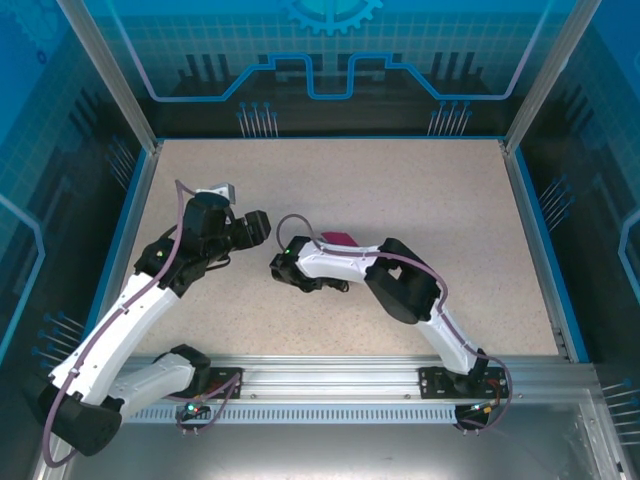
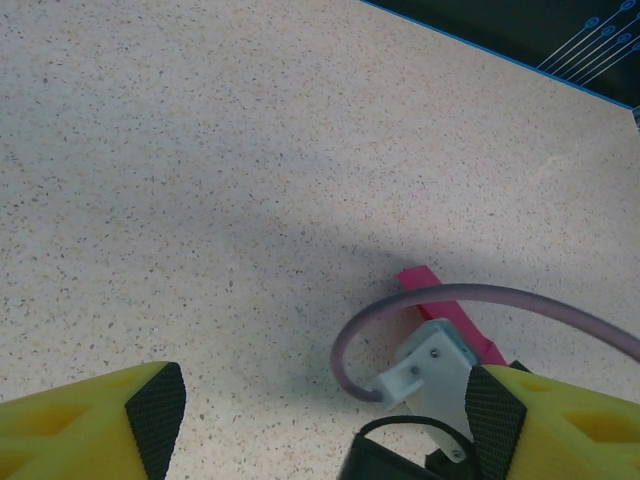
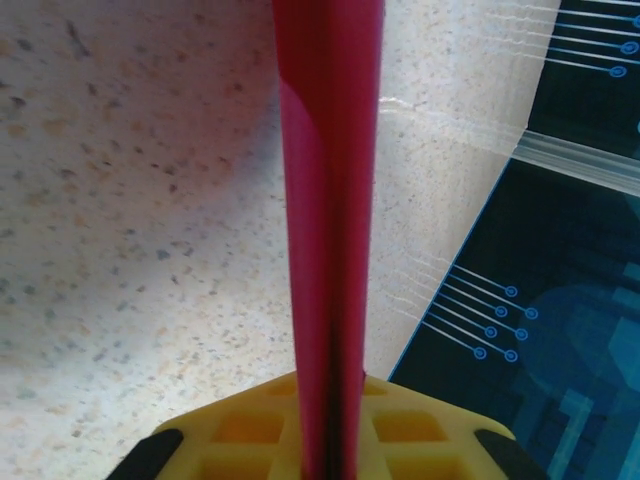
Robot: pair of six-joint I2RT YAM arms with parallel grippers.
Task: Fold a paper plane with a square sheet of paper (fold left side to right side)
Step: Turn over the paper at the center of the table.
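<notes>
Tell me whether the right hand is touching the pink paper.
Touching. The right wrist view shows the pink paper pinched in the right hand.

We've got the paper as a deep magenta-pink, plain with no print, going darker down its shaded middle. The table is beige with fine dark speckles, and we see a blue edge round it. Left fingers are bright yellow with black pads; right fingers are the same yellow, black at the corners. Arms are white and black, and we'd call the cable dull purple. Walls are teal-blue with lighter circuit lines and a gear shape. Rail is silver.
</notes>
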